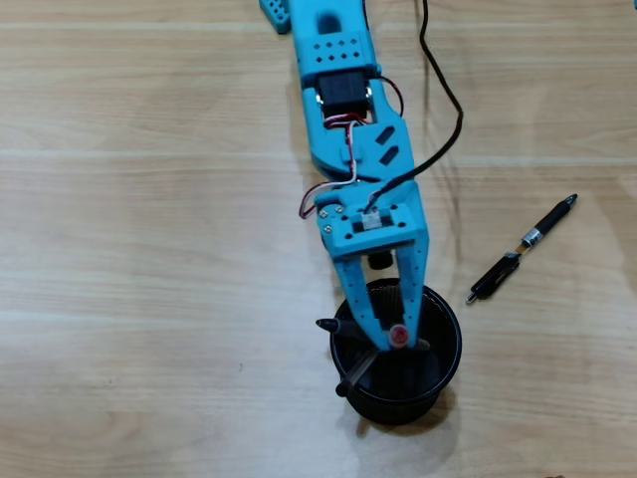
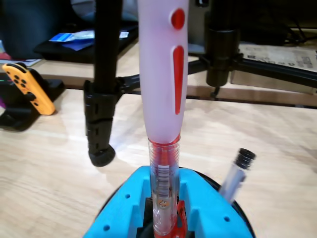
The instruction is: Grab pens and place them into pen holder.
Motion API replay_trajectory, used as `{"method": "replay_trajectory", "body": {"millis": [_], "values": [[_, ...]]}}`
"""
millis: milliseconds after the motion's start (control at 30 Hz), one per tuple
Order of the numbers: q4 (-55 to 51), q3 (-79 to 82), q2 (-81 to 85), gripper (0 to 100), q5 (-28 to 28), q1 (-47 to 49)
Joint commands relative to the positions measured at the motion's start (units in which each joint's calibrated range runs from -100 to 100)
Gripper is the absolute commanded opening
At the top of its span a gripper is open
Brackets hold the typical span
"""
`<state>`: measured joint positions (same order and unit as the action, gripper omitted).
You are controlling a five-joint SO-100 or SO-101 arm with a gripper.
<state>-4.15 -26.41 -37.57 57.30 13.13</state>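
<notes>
Presently catalogued, overhead view unless noted.

Item 1: blue arm (image 1: 343, 90), reaching from the table's far edge toward its near edge, with red, white and black wires along its top.

Item 2: gripper (image 1: 390, 339), positioned over the pen holder's mouth, its blue fingers (image 2: 129, 208) pinching a red-and-white pen (image 2: 163, 89). In the wrist view the pen stands upright between the fingers, with a frosted white upper body bearing red marks and a clear lower barrel carrying a barcode label. From overhead only its red end shows.

Item 3: black pen holder (image 1: 438, 373), a round cup near the middle of the near edge. Contents: a clear-barrelled pen with a black cap (image 2: 237, 173), leaning toward the right in the wrist view, and a dark pen, both poking over the left rim.

Item 4: black pen (image 1: 523, 249), lying diagonally on the bare wood toward the right edge, its lower end close to the holder.

Item 5: wooden table (image 1: 149, 249), light grain.

Item 6: black stand leg (image 2: 101, 99), planted on the table in the wrist view, with an orange game controller (image 2: 27, 87) beyond at the left.
</notes>
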Motion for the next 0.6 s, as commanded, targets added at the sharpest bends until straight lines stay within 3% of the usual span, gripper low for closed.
{"method": "replay_trajectory", "body": {"millis": [0,233,400,467,500,567], "values": [[1.2,-0.7,0.7,2,-0.2,0.5],[0.8,-0.5,1.1,14,-0.5,1.4],[-0.9,0.1,3.0,14,-0.6,2.4],[-7.1,0.0,5.7,14,-0.6,2.6],[-16.4,-0.6,9.1,14,-0.6,2.7],[-25.1,-0.7,13.1,8,-0.7,2.7]]}}
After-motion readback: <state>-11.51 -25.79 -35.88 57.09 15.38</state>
